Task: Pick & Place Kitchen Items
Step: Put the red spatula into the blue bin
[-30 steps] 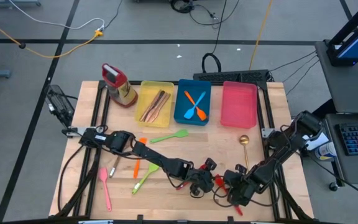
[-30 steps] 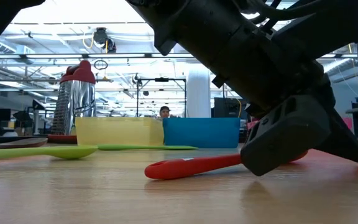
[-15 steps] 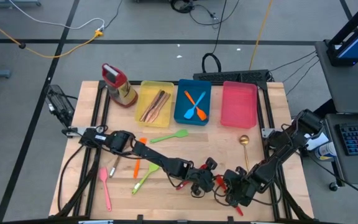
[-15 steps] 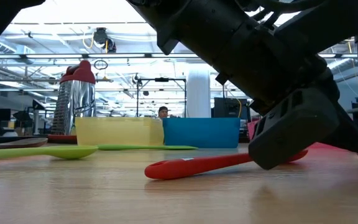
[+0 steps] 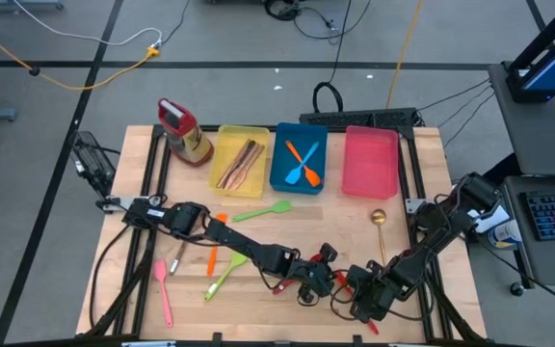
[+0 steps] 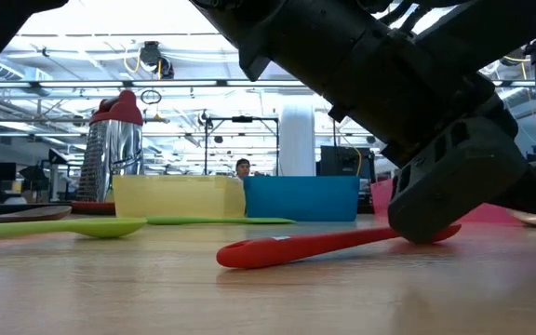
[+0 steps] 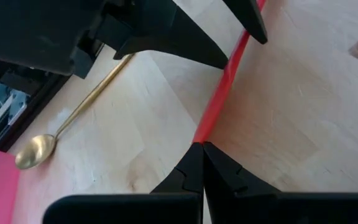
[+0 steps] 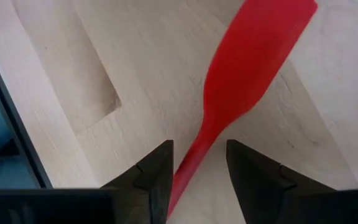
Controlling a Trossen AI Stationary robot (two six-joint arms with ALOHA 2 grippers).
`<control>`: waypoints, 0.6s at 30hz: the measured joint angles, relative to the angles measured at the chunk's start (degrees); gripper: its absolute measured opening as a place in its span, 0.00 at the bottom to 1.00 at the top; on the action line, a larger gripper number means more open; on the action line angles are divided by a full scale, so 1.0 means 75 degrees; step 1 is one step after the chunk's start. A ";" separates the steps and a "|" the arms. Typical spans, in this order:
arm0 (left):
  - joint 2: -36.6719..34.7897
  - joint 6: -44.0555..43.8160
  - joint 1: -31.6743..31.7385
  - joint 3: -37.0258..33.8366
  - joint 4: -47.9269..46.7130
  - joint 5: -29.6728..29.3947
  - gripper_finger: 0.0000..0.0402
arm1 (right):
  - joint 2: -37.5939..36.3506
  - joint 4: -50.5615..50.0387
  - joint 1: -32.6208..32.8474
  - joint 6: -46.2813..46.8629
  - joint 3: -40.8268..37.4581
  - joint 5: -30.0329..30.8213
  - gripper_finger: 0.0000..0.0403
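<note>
Right gripper (image 8: pixel 196 171) straddling red spatula (image 8: pixel 253 74), blade hidden overhead

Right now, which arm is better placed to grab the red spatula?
Probably the right. The right end effector is open, with a finger on each side of the handle of the red spatula. The left end effector is shut, its tips meeting at the blade end.

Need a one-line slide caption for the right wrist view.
Right gripper open, fingers straddling the red spatula handle on the wooden table.
</note>
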 joint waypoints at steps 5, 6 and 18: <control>-0.0090 -0.0006 -0.0013 0.0000 -0.0020 -0.0046 0.00 | 0.0031 0.0020 0.0000 -0.0184 0.0000 -0.0010 0.29; -0.0123 -0.0041 -0.0015 0.0000 0.0036 -0.0062 0.00 | 0.0033 0.0020 0.0000 -0.0187 0.0000 -0.0023 0.27; -0.0618 -0.0027 -0.0071 0.0006 -0.0098 -0.0550 0.00 | 0.0052 0.0065 0.0054 -0.0481 -0.0009 0.0304 0.06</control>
